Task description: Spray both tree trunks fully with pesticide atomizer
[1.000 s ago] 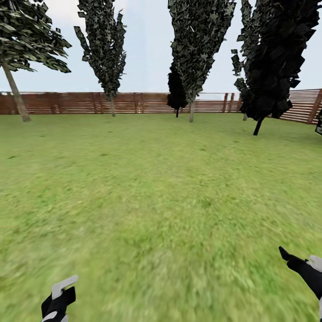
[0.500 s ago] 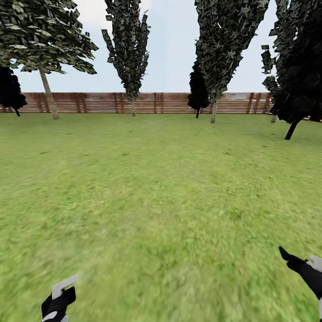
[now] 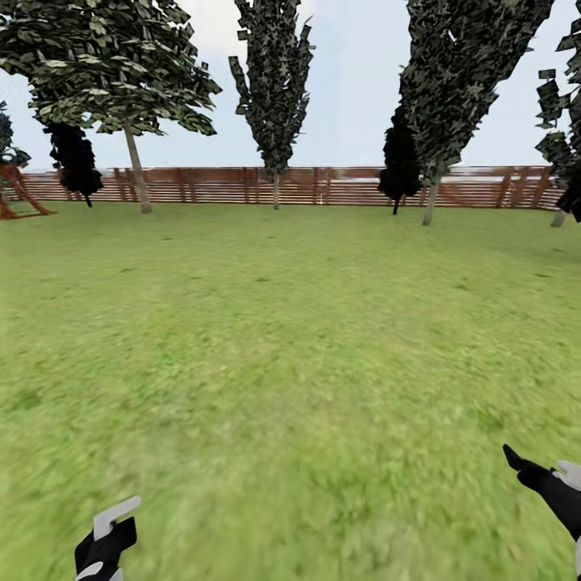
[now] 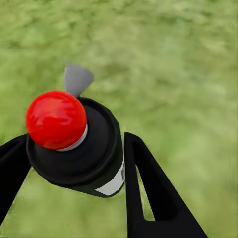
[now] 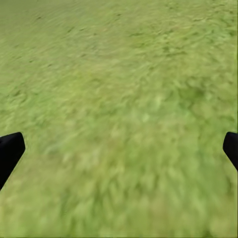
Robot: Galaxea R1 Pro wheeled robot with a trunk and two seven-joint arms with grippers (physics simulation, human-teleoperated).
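The pesticide atomizer [image 4: 82,144] sits clamped between the 2 fingers of my left gripper [image 4: 74,168], a black can with a red cap and a grey nozzle tab. My right gripper [image 5: 119,148] hangs spread wide with nothing between its tips, just lawn [image 3: 290,339] below.

The risk I judge biggest: I cannot see a thick bare grey-brown trunk anywhere ahead. The dark narrow conifers [image 3: 274,89] by the fence [image 3: 339,186] are the wrong targets, and the broad-crowned tree [image 3: 135,165] at the left has a thin, leaning trunk, so spraying any of these would waste the task. A second risk is the can slipping or twisting in my grip while the base drives, since I hold it by the body only.

In the left wrist view the can's long axis runs roughly toward the camera, red cap nearest it. The nozzle tab juts sideways off the cap, out over the grass
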